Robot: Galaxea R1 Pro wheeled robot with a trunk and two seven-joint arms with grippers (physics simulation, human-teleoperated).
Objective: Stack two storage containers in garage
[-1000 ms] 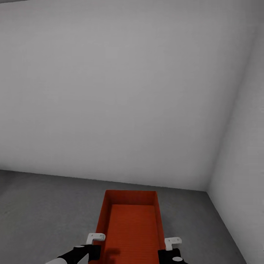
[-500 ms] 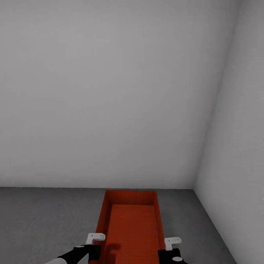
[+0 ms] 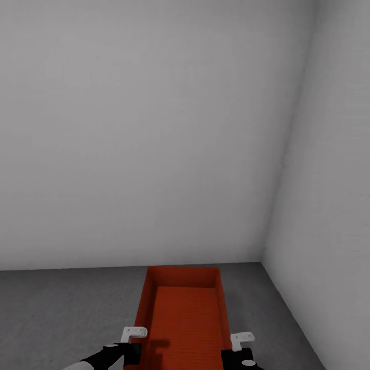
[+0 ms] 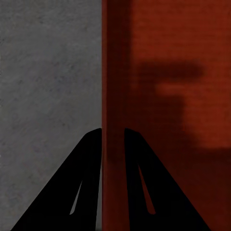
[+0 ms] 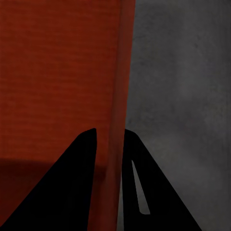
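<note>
One orange-red open-top storage container (image 3: 185,313) is held in front of me over the dark grey garage floor (image 3: 61,313), its long side pointing away. My left gripper (image 4: 113,132) is shut on the container's left wall (image 4: 113,72), one finger on each side of it. My right gripper (image 5: 109,132) is shut on the right wall (image 5: 122,72) in the same way. In the head view both wrists, left (image 3: 126,349) and right (image 3: 241,352), sit at the container's near corners. The bin's inside (image 5: 57,72) holds nothing.
A plain white-grey wall (image 3: 144,133) stands close ahead. It meets a second wall (image 3: 329,205) on the right at a corner (image 3: 264,252). Speckled grey floor (image 4: 48,72) lies on both sides of the container.
The whole view has swung: the wall corner has slid leftward in the picture and the floor line has levelled. The container and both grippers keep the same place in the frame.
</note>
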